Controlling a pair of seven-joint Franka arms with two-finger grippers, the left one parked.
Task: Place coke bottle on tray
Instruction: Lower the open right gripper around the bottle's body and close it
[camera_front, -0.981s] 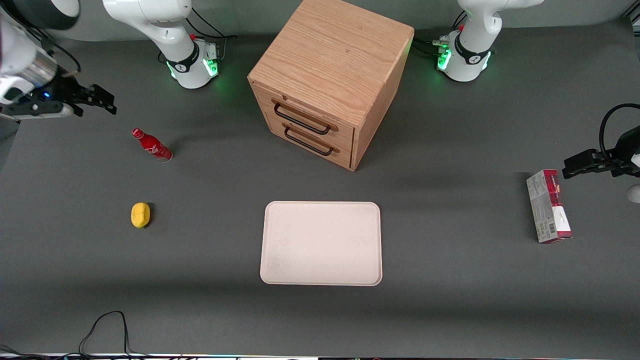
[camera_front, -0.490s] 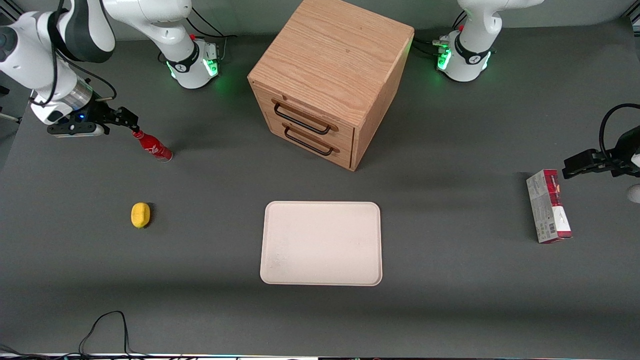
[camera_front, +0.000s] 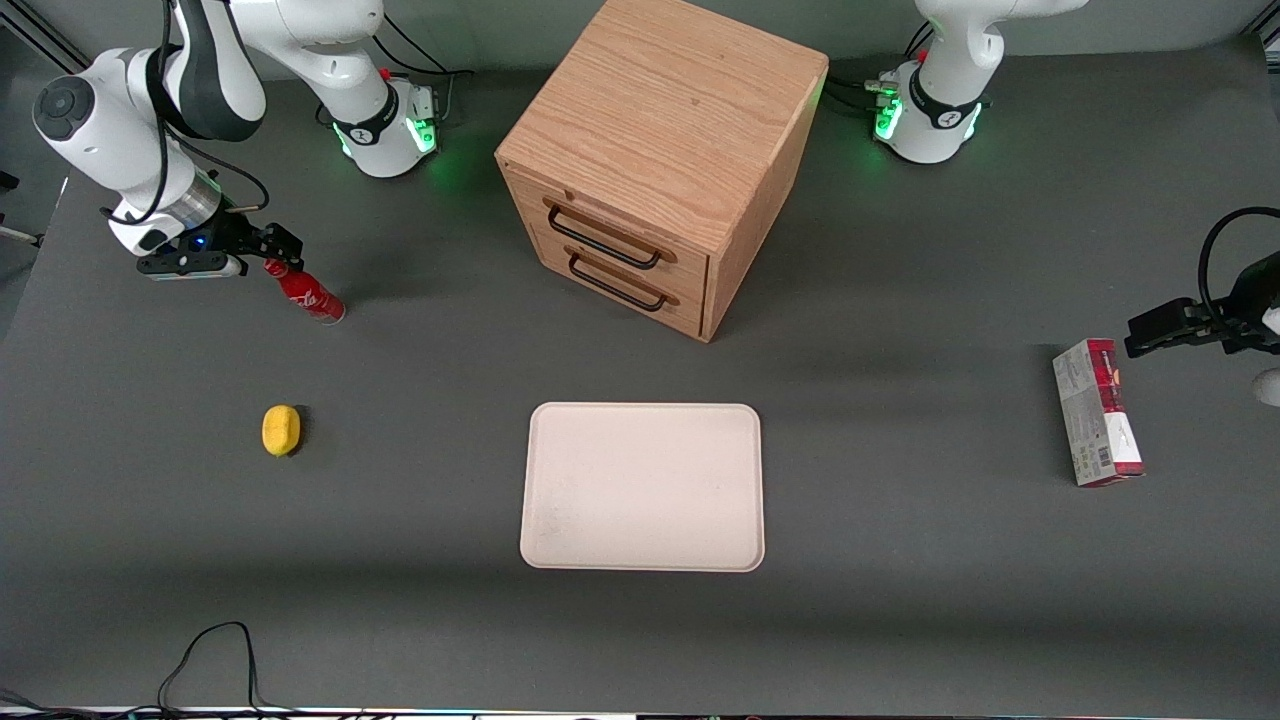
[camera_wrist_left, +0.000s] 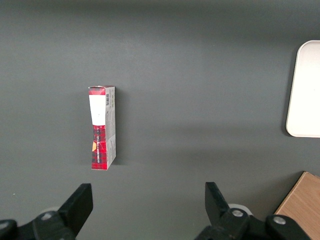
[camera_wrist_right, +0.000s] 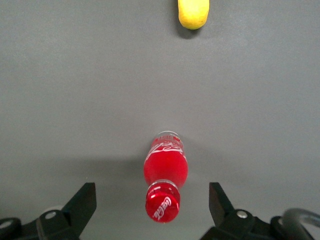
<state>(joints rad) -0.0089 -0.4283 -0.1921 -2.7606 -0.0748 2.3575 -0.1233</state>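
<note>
Overhead, the open end effector (camera_wrist_right: 152, 202) straddles the coke bottle (camera_wrist_right: 165, 169), its fingertips in view.

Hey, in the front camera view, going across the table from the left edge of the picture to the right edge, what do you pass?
gripper, open above the coke bottle's cap → lemon → coke bottle → tray → wooden drawer cabinet → carton
</note>
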